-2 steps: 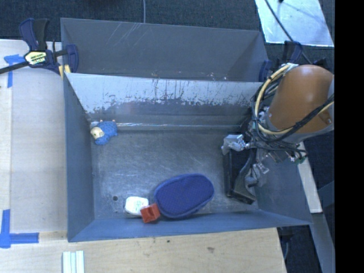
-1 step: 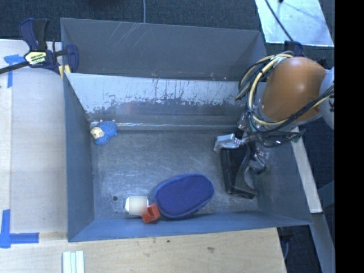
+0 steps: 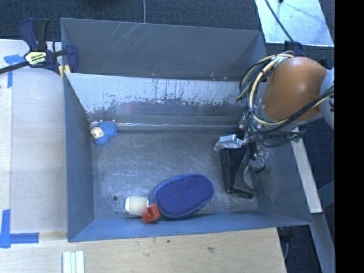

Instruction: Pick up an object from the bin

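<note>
- The gripper (image 3: 239, 189) hangs low over the right part of the bin (image 3: 159, 50), its two dark fingers (image 3: 228, 172) pointing down toward the floor.
- The fingers stand apart, with bare grey floor showing in the gap; nothing is between them.
- Whether the fingertips touch the floor cannot be told.
- Above the gripper sits the wrist with its rounded orange cover (image 3: 293, 90), and yellow and black cables (image 3: 254, 87) loop round the cover's left side.
- The nearest thing is a flat blue oval pad (image 3: 183, 195), lying on the floor just to the left of the gripper, near the front wall. It is apart from the fingers.
- At the pad's left end lies a small white cylinder (image 3: 136, 205) on its side, with a red piece (image 3: 151, 214) at its lower right, against the pad's edge.
- Well apart from the gripper, in the far left corner of the floor where it meets the back wall, lies a small blue toy (image 3: 103, 132) with a pale, yellowish face.
- The middle of the floor between these things is scuffed, bare metal.
</note>
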`<state>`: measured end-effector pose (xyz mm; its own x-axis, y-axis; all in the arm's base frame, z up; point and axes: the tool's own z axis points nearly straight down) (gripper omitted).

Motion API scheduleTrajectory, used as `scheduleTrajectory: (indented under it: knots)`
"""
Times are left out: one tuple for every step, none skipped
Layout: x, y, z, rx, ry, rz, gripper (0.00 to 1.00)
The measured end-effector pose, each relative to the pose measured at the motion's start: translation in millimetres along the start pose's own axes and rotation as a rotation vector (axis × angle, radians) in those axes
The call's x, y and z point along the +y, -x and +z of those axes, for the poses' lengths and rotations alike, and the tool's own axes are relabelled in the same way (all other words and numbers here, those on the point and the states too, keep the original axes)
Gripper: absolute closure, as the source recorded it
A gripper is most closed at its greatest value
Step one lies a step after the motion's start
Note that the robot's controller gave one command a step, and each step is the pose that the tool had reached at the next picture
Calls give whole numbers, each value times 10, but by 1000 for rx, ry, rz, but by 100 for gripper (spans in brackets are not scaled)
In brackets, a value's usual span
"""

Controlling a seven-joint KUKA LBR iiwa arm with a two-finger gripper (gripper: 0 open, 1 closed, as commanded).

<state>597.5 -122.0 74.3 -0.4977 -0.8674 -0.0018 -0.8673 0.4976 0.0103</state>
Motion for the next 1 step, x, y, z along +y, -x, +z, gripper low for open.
scheduleTrajectory:
  knots:
    - [120,-206,-23,-16,-11,567,100]
